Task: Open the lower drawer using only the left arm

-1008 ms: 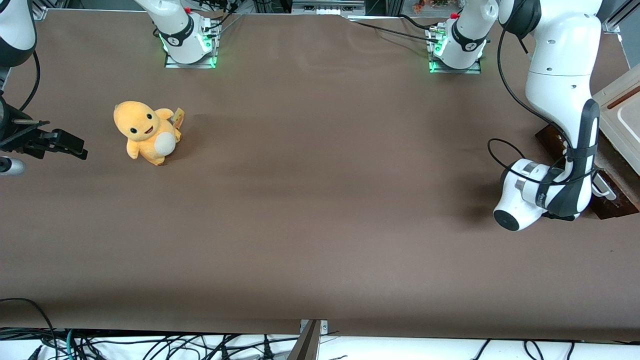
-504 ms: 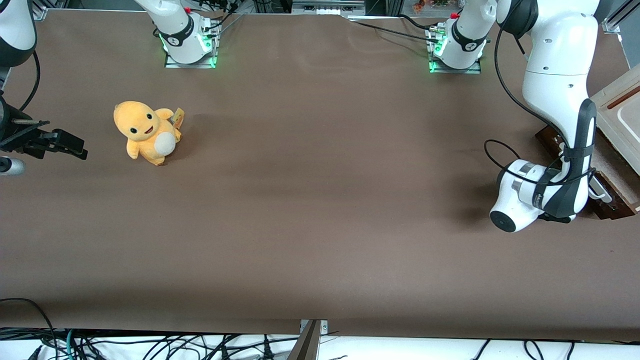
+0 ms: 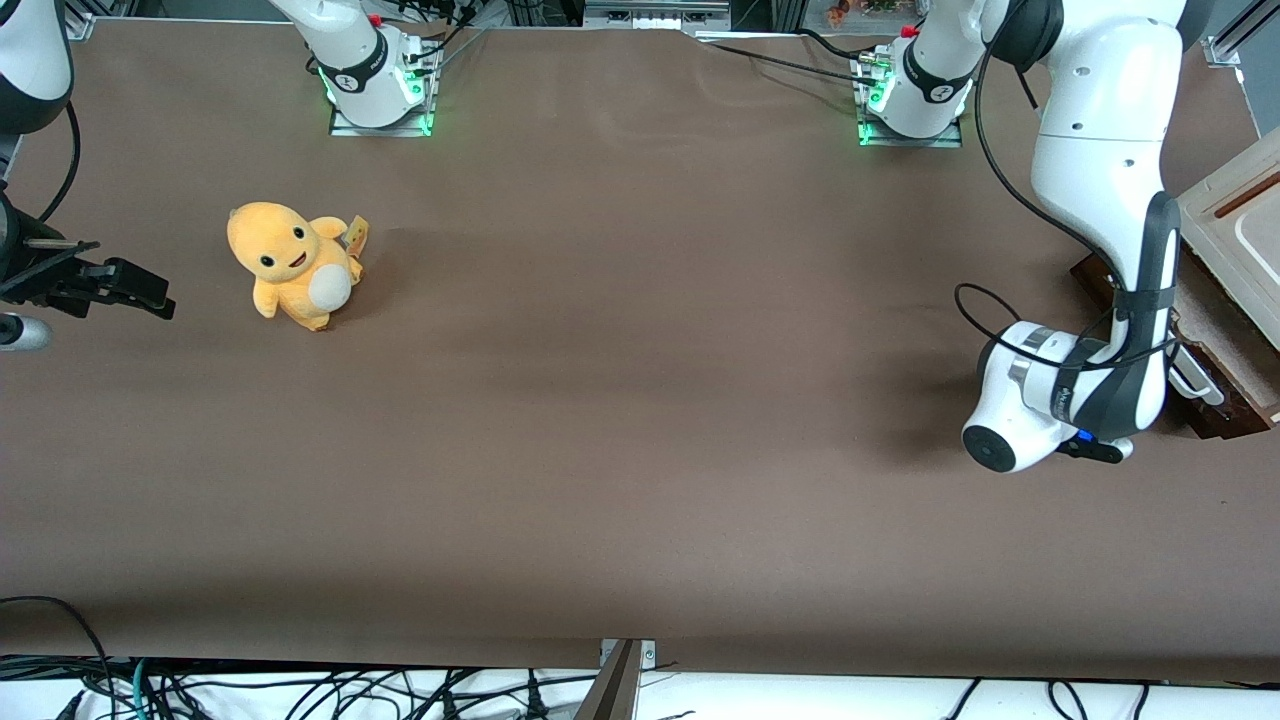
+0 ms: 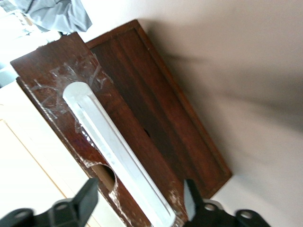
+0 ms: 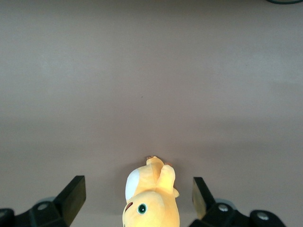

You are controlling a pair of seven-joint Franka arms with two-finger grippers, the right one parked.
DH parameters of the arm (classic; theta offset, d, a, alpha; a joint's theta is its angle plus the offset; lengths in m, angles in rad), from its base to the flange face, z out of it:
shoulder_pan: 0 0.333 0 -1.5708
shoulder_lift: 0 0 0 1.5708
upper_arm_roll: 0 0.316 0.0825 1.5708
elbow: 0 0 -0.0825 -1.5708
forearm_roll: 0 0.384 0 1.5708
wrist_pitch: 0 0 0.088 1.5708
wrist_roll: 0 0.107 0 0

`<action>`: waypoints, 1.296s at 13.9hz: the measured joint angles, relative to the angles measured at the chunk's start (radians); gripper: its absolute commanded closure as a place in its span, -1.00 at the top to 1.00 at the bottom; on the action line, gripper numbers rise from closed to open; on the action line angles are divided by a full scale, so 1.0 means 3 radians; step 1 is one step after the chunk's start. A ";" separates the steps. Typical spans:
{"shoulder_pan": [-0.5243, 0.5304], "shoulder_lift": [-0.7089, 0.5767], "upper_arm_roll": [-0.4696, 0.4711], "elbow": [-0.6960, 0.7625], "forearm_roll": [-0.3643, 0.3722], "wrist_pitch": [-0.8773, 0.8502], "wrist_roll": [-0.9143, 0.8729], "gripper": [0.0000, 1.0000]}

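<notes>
Claw spread at the drawer handle, at the working arm's end of the counter.

The left arm (image 3: 1100,180) bends down over the brown counter (image 3: 640,400), its wrist low just beside the dark wooden drawer (image 3: 1215,395). In the wrist view the claw (image 4: 142,196) stands spread, one black finger (image 4: 87,194) on each side of the long white handle (image 4: 116,151); whether either finger touches the bar cannot be told. The handle runs across the drawer's (image 4: 142,123) dark front, one end reaching in between the fingers. A pale beige panel (image 3: 1235,215) sits above the drawer. A yellow plush toy (image 3: 292,265) sits on the counter well apart, toward the parked arm's end.
</notes>
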 measured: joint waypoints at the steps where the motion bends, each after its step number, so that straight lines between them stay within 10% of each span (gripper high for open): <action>1: -0.0002 -0.0009 -0.0001 0.0130 -0.0132 -0.0028 0.0035 1.00; 10: 0.0199 -0.0685 -0.0005 0.0777 -0.2239 -0.0084 0.0201 1.00; 18: 0.0282 -0.1310 -0.0028 0.0765 -0.2825 -0.0078 0.0576 1.00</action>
